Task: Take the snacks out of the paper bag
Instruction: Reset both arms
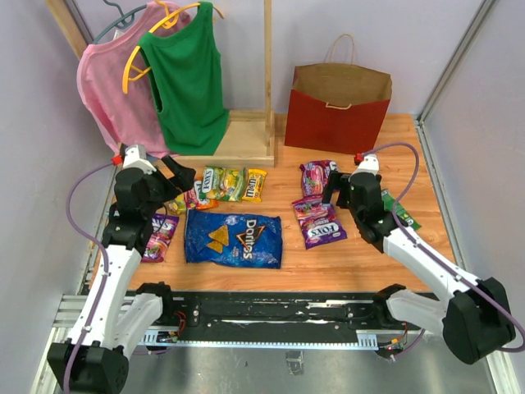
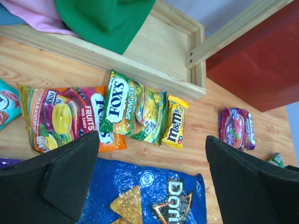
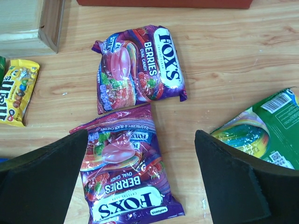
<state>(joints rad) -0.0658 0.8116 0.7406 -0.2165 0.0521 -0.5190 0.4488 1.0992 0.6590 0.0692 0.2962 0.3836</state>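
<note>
A pale wooden clothes-rack base [image 1: 238, 139] was seen behind the large blue glossy Doritos chip bag [image 1: 234, 238], and a pink top [image 1: 111, 90] and a green sleeveless top [image 1: 189, 78] were hung on hangers above it. The chip bag was laid flat on the wooden table top [image 1: 344, 258], near its front edge. The boxy red paper bag [image 1: 336, 119] was stood upright behind and to the right of the chip bag. Its mouth was open, its brown kraft lining was shown, and one thin loop handle was raised while the other was drooped over its front. Just behind the chip bag, a green Fox's packet [image 1: 223, 182] and a small yellow M&M's pack [image 1: 255, 185] were lined up. A red-orange Fox's fruits pack [image 1: 195, 199] beside them was partly hidden in the top view by the left gripper [image 1: 179, 176]. To the chip bag's right, two purple Fox's berries packs [image 1: 318, 222] were laid one behind the other, and a green packet [image 1: 402, 212] was placed farther right. Another purple pack [image 1: 160, 236] was laid at the chip bag's left. The right gripper [image 1: 330, 190] was held over the purple berries packs. The jaws of both grippers were spread wide, and no packet was pinched between them.
</note>
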